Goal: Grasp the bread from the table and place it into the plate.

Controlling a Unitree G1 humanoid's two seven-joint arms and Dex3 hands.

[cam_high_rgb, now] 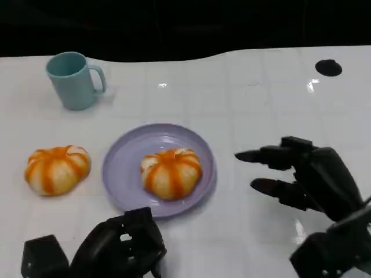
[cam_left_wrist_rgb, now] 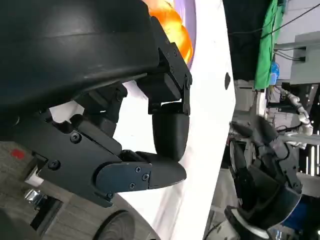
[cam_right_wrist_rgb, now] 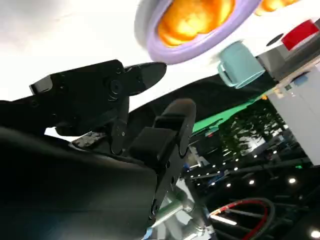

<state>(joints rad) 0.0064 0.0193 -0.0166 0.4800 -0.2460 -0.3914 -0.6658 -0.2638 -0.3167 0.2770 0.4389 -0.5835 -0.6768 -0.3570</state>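
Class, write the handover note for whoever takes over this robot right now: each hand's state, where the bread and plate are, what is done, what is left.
Left hand: fingers curled in, holding nothing, near the plate's front edge.
Right hand: open, empty, fingers pointing toward the plate from its right.
One bread lies in the purple plate.
A second bread sits on the table left of the plate, untouched.
Done: one bread plated. Left: possibly the second bread.

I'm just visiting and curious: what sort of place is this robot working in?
Probably a robotics lab or demo hall set up as a mock dining table: a white table with bread on a purple plate, and a green backdrop behind.
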